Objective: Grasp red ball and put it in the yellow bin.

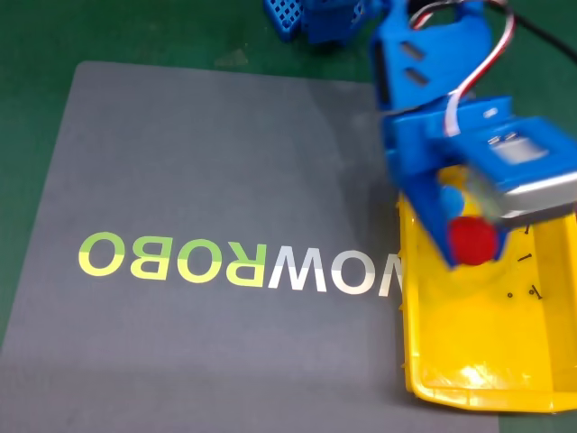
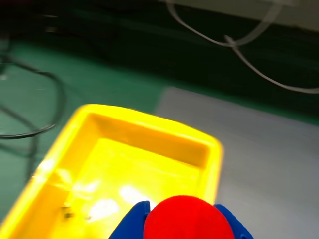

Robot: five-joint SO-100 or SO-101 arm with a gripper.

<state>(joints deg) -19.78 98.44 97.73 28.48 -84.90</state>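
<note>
The red ball (image 1: 472, 241) is held between the blue fingers of my gripper (image 1: 469, 244), which hangs over the upper part of the yellow bin (image 1: 478, 361). In the wrist view the red ball (image 2: 188, 219) sits at the bottom edge between two blue fingertips (image 2: 130, 224), with the yellow bin (image 2: 149, 134) spread out beyond it. The gripper (image 2: 187, 226) is shut on the ball. A patch of blue (image 1: 450, 195) shows under the arm inside the bin; I cannot tell what it is.
A grey mat (image 1: 207, 180) with large lettering covers the table left of the bin, on green cloth (image 1: 36, 54). A blue arm base (image 1: 315, 18) stands at the top edge. Cables (image 2: 30, 99) lie on the green surface beyond the bin.
</note>
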